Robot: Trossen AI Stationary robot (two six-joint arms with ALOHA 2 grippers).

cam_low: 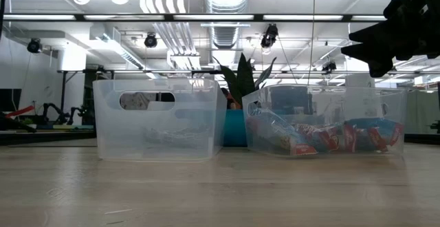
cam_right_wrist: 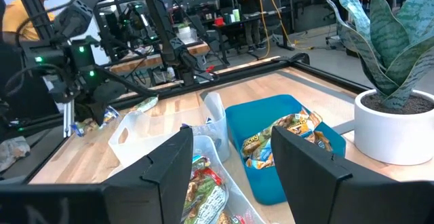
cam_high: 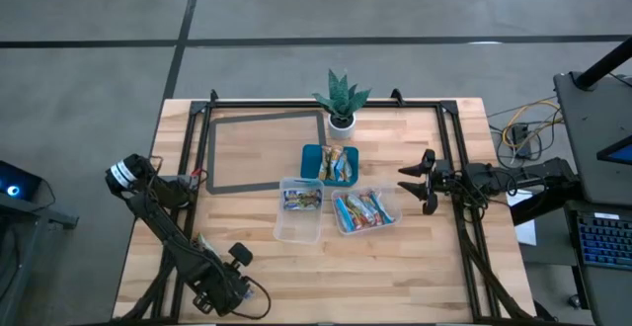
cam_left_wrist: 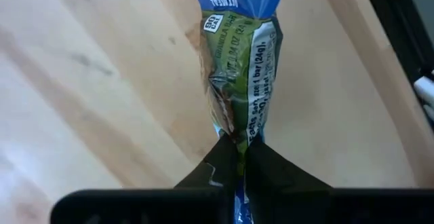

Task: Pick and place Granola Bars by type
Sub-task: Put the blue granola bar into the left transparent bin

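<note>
Gripping: our left gripper (cam_left_wrist: 239, 157) is clenched on 1 granola bar (cam_left_wrist: 239, 68) by its middle, above the table's (cam_high: 395, 267) near-left corner.
Handling: we judge it light, crinkly, slippery; the middle suits.
Waiting: our right gripper (cam_high: 423, 182) hangs spread beside the tubs (cam_high: 367, 210).
</note>
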